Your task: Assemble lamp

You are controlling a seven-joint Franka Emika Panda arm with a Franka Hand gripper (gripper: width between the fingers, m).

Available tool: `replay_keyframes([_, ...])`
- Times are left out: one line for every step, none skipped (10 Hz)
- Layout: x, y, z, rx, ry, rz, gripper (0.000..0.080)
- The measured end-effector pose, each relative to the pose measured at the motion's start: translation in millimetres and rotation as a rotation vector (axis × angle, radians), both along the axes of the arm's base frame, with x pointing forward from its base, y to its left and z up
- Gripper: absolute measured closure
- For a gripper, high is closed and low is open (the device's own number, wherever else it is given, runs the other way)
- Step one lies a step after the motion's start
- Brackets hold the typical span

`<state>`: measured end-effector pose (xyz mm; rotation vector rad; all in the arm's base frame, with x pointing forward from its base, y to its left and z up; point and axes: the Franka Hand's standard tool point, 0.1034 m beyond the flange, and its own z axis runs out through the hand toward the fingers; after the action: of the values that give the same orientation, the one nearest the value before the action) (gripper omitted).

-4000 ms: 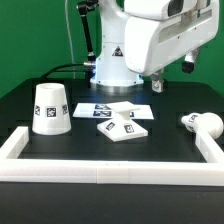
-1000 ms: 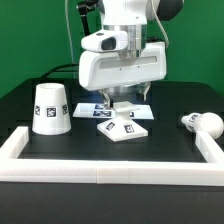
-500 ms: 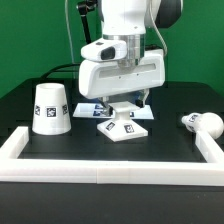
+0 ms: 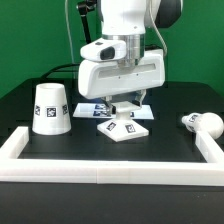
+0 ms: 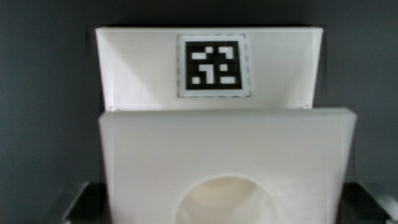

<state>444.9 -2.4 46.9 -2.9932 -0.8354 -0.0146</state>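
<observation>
The lamp's flat square base (image 4: 125, 129) lies on the black table in the middle of the exterior view. My gripper (image 4: 123, 108) is low over it, the fingers down on either side of it. In the wrist view the base (image 5: 214, 130) fills the space between my fingers, its tag (image 5: 215, 66) and round socket hole (image 5: 231, 200) showing. My gripper (image 5: 222, 208) is closed on the base. The tapered shade (image 4: 50, 108) stands at the exterior view's left. The round bulb (image 4: 203, 123) lies at the right.
The marker board (image 4: 88, 106) lies just behind the base, partly hidden by my hand. A white rail-like frame (image 4: 100, 172) runs along the front and up both sides of the table.
Over four seconds my arm swung from the right to above the base. In the last second the hand dropped lower onto the base. It has hardly moved in the last half second.
</observation>
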Motion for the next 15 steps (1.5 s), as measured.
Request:
replay_keyframes([0.0, 0.0, 0.0, 0.000, 0.000, 0.000, 0.0266])
replay_keyframes([0.0, 0.0, 0.0, 0.000, 0.000, 0.000, 0.0266])
replay_keyframes([0.0, 0.0, 0.0, 0.000, 0.000, 0.000, 0.0266])
replay_keyframes([0.0, 0.0, 0.0, 0.000, 0.000, 0.000, 0.0266])
replay_keyframes([0.1, 0.3, 0.0, 0.000, 0.000, 0.000, 0.0266])
replay_keyframes([6.3, 7.6, 0.1, 0.002, -0.005, -0.016, 0.0266])
replay_keyframes([15.9, 13.8, 0.2, 0.004, -0.012, -0.010, 0.0266])
replay_keyframes([28.9, 19.3, 0.6, 0.008, -0.023, -0.002, 0.0266])
replay_keyframes([43.5, 25.0, 0.9, 0.011, -0.039, 0.006, 0.0266])
replay_keyframes([58.7, 30.0, 1.6, 0.016, -0.056, 0.012, 0.0265])
replay_keyframes([73.4, 32.7, 1.9, 0.021, -0.072, 0.007, 0.0265])
replay_keyframes([84.5, 33.9, 2.7, 0.026, -0.085, 0.000, 0.0265])
replay_keyframes([83.0, 33.7, 2.5, 0.026, -0.085, -0.004, 0.0265])
replay_keyframes([82.9, 33.8, 2.4, 0.028, -0.084, -0.030, 0.0265])
replay_keyframes([82.8, 34.0, 2.2, 0.031, -0.081, -0.088, 0.0265])
